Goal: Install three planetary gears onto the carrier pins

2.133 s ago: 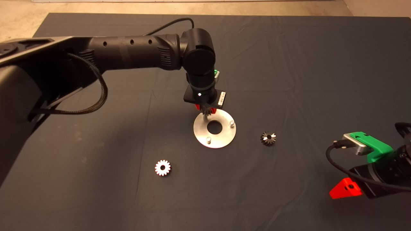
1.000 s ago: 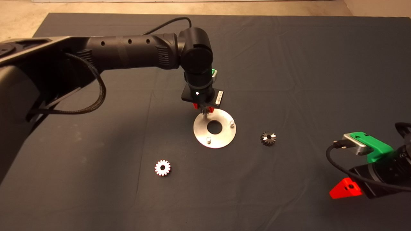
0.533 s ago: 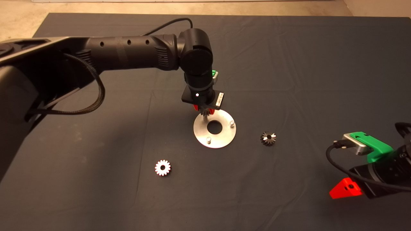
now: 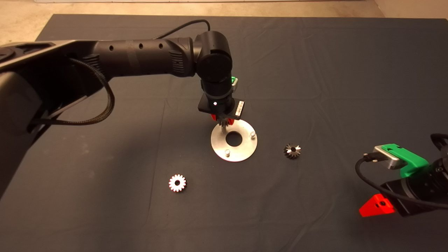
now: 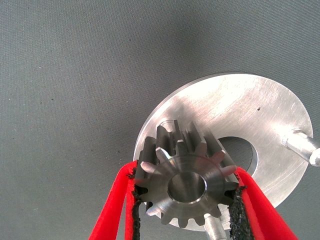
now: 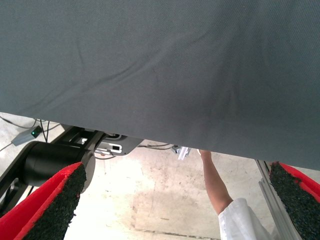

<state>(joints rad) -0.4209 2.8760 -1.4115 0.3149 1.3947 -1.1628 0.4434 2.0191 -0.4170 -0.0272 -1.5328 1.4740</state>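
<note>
My left gripper (image 4: 223,122) is shut on one shiny planetary gear (image 5: 187,187), its red fingers (image 5: 117,210) pressing the teeth on both sides. It holds the gear just above the far-left rim of the round silver carrier disc (image 4: 241,153). Two carrier pins (image 4: 252,134) (image 4: 227,152) stand free on the disc; the third is hidden under the gripper in the head view. In the left wrist view one pin (image 5: 216,232) shows close under the held gear and another (image 5: 305,145) stands further off. Two more gears lie on the mat: a bright one (image 4: 177,182) and a dark one (image 4: 292,151).
My right gripper (image 4: 376,206) is parked at the mat's lower right edge, open (image 6: 175,200). Its wrist view shows the mat's edge, the floor, the robot's base and a person's arm (image 6: 216,187).
The left gripper with the gear shifted slightly toward the far left over the disc's rim, then held still for the last half second. The loose gears and right arm stayed put.
</note>
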